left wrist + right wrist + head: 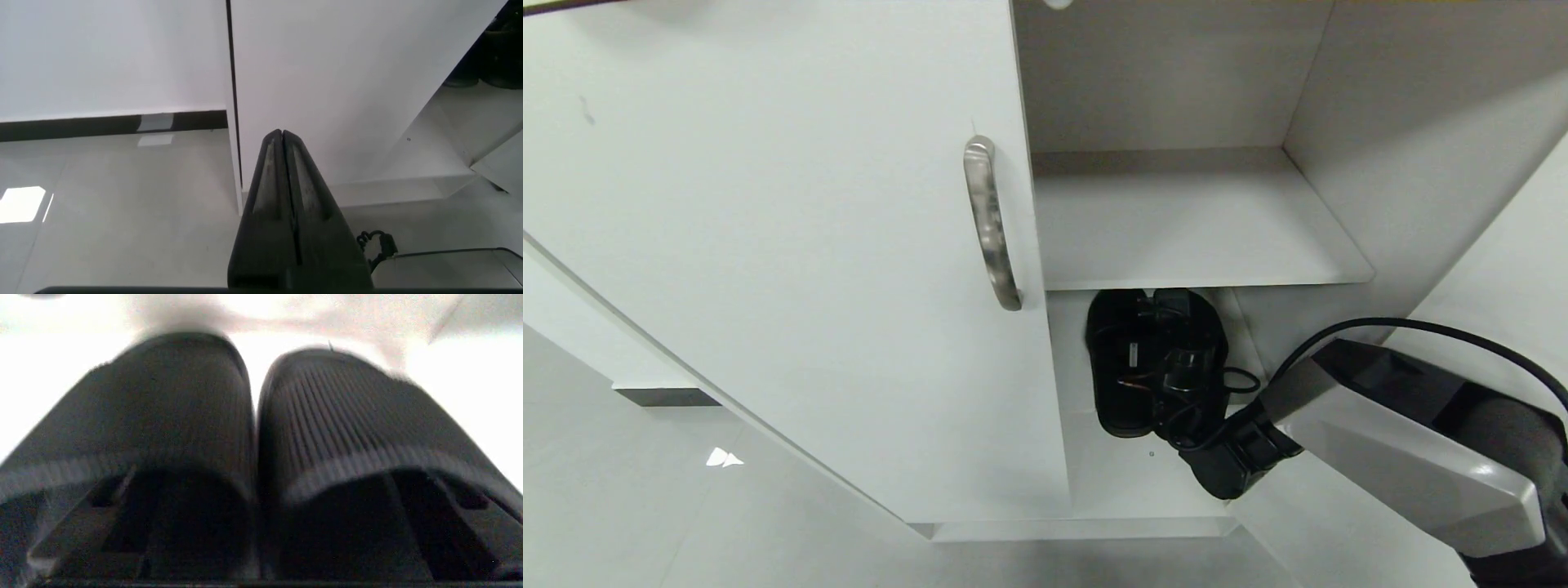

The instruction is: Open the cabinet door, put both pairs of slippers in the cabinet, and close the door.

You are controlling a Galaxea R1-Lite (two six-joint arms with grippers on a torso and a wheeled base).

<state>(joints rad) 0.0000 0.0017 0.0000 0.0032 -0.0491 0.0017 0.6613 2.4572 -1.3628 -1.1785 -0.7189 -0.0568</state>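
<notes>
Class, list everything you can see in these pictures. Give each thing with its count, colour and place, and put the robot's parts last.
slippers: one pair, black, side by side on the cabinet's lower shelf, under the upper one
shelves: two, white, inside the cabinet's open right half
closed door: one, white, the cabinet's left half
handle: one, silver, upright at the closed door's right edge
floor: one, pale grey and glossy, in front of the cabinet
left claw: one, black, shut, over the floor near the cabinet's base
right claw: one, black, in the middle compartment at the slippers
</notes>
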